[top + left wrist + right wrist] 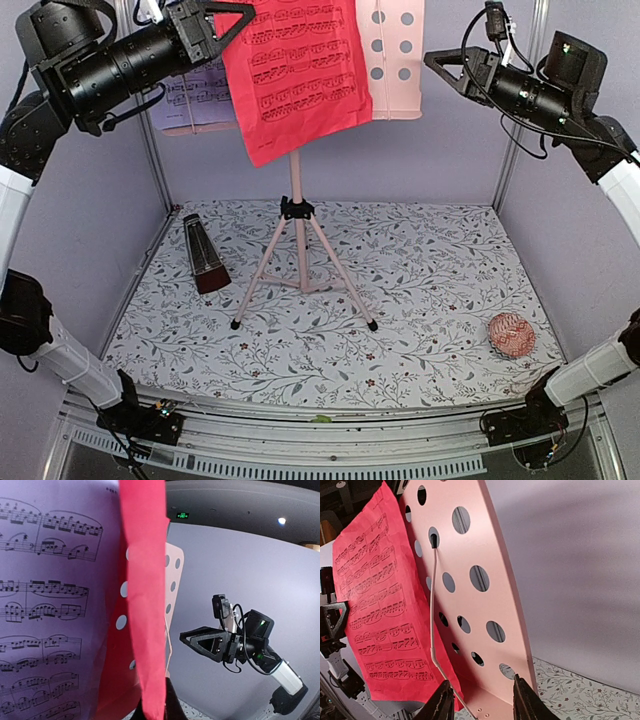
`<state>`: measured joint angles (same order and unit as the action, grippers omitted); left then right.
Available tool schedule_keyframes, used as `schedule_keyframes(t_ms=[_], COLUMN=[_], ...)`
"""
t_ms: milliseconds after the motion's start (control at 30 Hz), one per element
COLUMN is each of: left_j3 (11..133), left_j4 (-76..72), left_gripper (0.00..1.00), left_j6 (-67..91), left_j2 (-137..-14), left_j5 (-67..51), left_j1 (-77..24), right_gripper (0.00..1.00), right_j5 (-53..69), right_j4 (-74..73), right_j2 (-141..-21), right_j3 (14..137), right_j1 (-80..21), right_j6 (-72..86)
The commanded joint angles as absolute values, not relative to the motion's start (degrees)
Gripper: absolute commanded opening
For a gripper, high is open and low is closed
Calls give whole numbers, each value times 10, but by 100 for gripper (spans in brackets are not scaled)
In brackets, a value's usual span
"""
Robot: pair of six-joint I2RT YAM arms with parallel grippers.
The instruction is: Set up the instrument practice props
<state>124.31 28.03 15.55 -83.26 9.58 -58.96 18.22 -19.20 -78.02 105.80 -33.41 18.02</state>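
The pink tripod music stand (297, 215) stands mid-table, its perforated desk (392, 55) at the top. A red sheet of music (295, 75) hangs in front of the desk, tilted, with my left gripper (232, 18) shut on its upper left edge. In the left wrist view the red sheet (145, 605) runs down between my dark fingers (172, 707). A lilac sheet (195, 95) rests behind it on the left. My right gripper (440, 62) hangs open just right of the desk (470, 605), nothing between its fingers. The brown metronome (205, 258) stands left of the tripod.
A pink knitted ball (511, 335) lies near the front right corner of the floral mat (430, 270). A thin white wire page holder (434, 610) runs down the desk's face. Grey walls and metal posts enclose the table at the back and sides.
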Motion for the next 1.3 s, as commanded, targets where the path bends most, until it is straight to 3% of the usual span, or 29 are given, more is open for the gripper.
schedule_keyframes(t_ms=[0, 200, 1267], left_j3=[1305, 1355, 1383], left_j4=[326, 341, 300], left_gripper=[0, 0, 0], left_j6=[105, 57, -15], left_j2=[-860, -885, -934], left_j5=[143, 152, 136], left_j1=[-581, -575, -541], right_gripper=[41, 41, 34], right_j5=[399, 456, 359], right_j4=[-132, -83, -25], right_j2=[-802, -821, -918], right_j3=[1071, 1065, 1149], right_j1=[-294, -289, -339], right_j6=[252, 305, 350])
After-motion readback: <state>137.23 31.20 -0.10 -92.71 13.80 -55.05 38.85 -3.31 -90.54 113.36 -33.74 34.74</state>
